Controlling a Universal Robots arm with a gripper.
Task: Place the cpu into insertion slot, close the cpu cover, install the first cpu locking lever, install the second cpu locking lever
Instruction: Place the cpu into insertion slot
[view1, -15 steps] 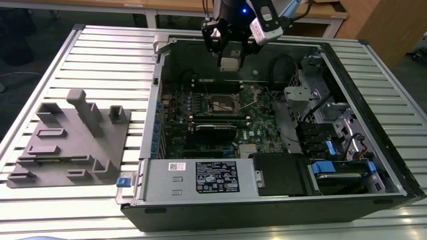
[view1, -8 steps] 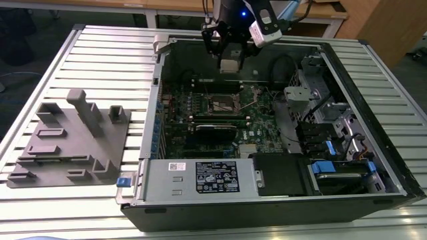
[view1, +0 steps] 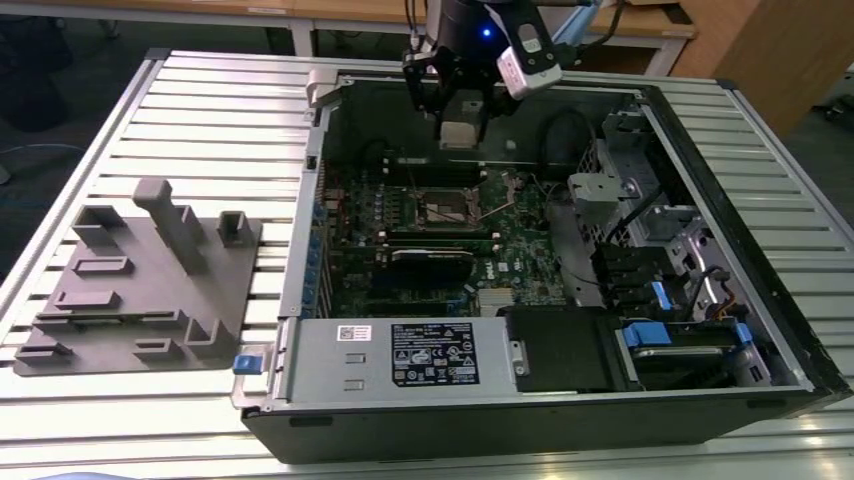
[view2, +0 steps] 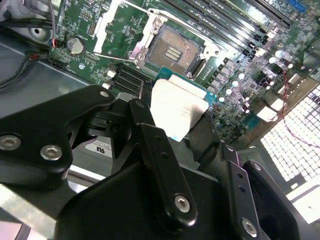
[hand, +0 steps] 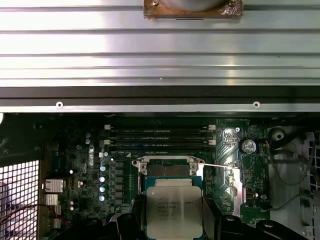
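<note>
My gripper (view1: 461, 122) hangs over the back part of the open computer case, shut on the cpu (view1: 458, 135), a small square chip with a silvery-tan top. In both wrist views the cpu (hand: 174, 210) (view2: 176, 106) sits flat between the black fingers (hand: 214, 216), held above the green board. The insertion slot (view1: 447, 207) (view2: 174, 50) (hand: 167, 169) lies below and a little ahead of the chip, with its dark centre uncovered. The cpu cover (view2: 112, 27) (hand: 234, 186) is swung open beside the socket. A thin wire locking lever (hand: 220, 165) stands raised next to it.
Long memory slots (hand: 160, 140) run just beyond the socket. A black card (view1: 430, 262), drive cages (view1: 667, 250) and a labelled power supply (view1: 400, 355) crowd the case. A grey fixture plate (view1: 147, 280) lies on the slatted table (view1: 200, 110) at the exterior view's left.
</note>
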